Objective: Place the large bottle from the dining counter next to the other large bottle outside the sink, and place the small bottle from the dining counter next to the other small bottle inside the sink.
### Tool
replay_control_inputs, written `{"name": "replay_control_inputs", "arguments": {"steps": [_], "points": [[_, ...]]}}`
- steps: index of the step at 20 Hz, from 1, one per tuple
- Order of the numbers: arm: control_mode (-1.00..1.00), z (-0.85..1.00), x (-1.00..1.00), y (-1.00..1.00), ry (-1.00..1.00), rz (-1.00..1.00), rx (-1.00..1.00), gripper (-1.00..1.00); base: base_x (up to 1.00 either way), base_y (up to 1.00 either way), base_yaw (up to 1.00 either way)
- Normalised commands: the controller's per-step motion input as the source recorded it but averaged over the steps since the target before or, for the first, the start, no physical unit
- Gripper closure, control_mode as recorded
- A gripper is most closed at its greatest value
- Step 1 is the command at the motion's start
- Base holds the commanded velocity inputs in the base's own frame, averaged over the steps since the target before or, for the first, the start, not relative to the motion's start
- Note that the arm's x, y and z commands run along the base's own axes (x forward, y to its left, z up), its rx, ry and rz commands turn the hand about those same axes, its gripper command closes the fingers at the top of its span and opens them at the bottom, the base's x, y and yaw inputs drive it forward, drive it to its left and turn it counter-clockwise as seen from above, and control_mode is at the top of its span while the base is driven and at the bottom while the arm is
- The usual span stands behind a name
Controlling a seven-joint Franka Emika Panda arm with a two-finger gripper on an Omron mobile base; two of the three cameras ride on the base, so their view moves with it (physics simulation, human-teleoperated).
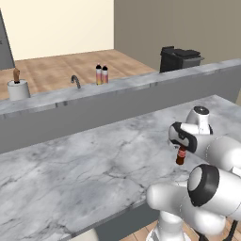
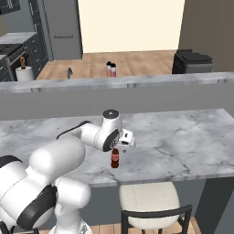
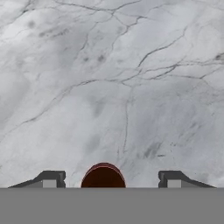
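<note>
1 small brown bottle point(image 2: 114, 159) stands between the pincer point(image 3: 111, 180) tips. Far beyond the pincer: 2 large bottles point(image 1: 101, 74), 1 faucet point(image 1: 76, 81), 1 paper-towel roll point(image 1: 18, 89). Below it, 1 stool point(image 2: 149, 201).

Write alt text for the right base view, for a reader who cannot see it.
A white robot arm reaches over a white marble dining counter, its gripper directly above a small dark brown bottle with a red label standing upright near the counter's front edge. A cushioned stool sits below that edge. Beyond a raised grey ledge, two bottles stand beside a faucet.
</note>
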Motion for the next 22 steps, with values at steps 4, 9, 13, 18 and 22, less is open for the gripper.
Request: {"name": "replay_control_inputs", "arguments": {"steps": [4, 9, 13, 18, 22], "points": [[-1.0, -0.27, -0.01, 0.0, 0.0, 0.0, 0.01, 1.0, 0.0, 0.0, 0.0], [-1.0, -0.51, -0.16, 0.0, 0.0, 0.0, 0.02, 1.0, 0.0, 0.0, 0.0], [-1.0, -0.63, -0.35, 0.08, 0.0, 0.0, 0.01, 1.0, 0.0, 0.0, 0.0], [-1.0, 0.29, -0.14, 0.13, 0.0, 0.0, 0.02, 1.0, 0.0, 0.0, 0.0], [-1.0, 0.89, -0.01, -0.02, 0.04, -0.02, 0.0, 1.0, 0.0, 0.0, 0.0]]}}
